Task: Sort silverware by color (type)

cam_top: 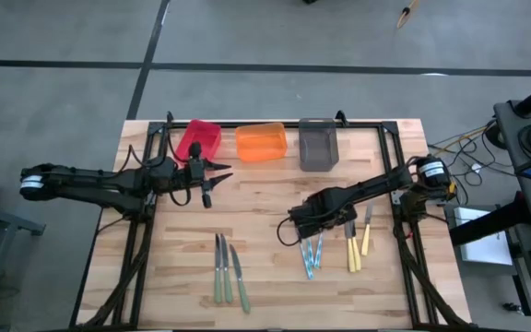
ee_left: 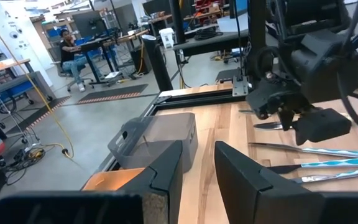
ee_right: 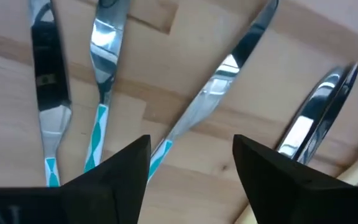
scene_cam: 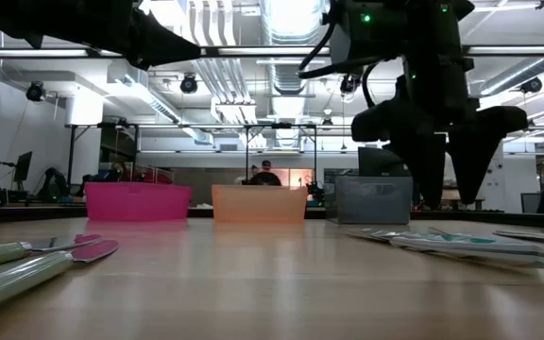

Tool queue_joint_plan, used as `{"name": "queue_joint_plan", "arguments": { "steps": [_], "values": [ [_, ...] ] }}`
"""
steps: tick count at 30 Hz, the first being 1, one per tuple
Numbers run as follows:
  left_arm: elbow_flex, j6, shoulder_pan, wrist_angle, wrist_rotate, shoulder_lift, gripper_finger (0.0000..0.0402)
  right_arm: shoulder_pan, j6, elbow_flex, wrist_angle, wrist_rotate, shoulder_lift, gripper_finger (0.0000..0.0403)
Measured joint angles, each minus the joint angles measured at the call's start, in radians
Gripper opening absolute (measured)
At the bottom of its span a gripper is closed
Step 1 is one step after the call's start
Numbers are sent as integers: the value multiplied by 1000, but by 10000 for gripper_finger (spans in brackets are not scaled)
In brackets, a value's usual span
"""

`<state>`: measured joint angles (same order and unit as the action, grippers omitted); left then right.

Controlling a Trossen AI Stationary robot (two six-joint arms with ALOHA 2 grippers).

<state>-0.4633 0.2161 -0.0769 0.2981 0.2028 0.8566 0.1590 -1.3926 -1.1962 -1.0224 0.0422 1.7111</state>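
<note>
Grey concrete floor (cam_top: 275, 37) fills the top of the high view, crossed by dark lines. Low view: open ceiling with white ducts (scene_cam: 291, 24) and strip lights (scene_cam: 513, 49) up top, a white wall (scene_cam: 8, 132) at left, desks and a seated person (scene_cam: 265, 174) mid-frame behind. Left wrist view, upper left: a person on a chair (ee_left: 73, 53) at a desk, a yellow cable (ee_left: 33, 93) running across the floor, a black floor mat (ee_left: 110, 93).
</note>
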Motion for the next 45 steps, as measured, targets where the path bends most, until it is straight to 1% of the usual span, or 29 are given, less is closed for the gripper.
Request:
{"name": "queue_joint_plan", "arguments": {
  "steps": [7, 10, 14, 19, 23, 31, 35, 38, 45],
  "values": [
    [0, 0, 0, 0, 0, 0, 76, 52, -99, 50, 125, 0, 0, 190],
    [0, 0, 0, 0, 0, 0, 76, 66, -134, 76, 146, 0, 0, 181],
    [0, -5, 0, 0, 0, 0, 76, 74, -154, 106, 157, -1, 0, 168],
    [0, -8, 0, 1, 0, -1, 76, 74, -167, 147, 234, -12, -1, 147],
    [0, -8, 0, 1, 0, 0, 76, 75, -180, 170, 265, -17, -5, 121],
    [0, -8, 0, 1, -1, 0, 76, 75, -186, 180, 273, -21, -5, 50],
    [0, -8, 0, 1, 0, 0, 76, 75, -186, 178, 276, -21, -4, 23],
    [0, -8, 0, 1, -1, 0, 76, 75, -186, 176, 281, -20, -3, 15],
    [0, -8, 0, 1, -1, 0, 76, 74, -168, 177, 271, -25, -36, 14]
  ]
}}
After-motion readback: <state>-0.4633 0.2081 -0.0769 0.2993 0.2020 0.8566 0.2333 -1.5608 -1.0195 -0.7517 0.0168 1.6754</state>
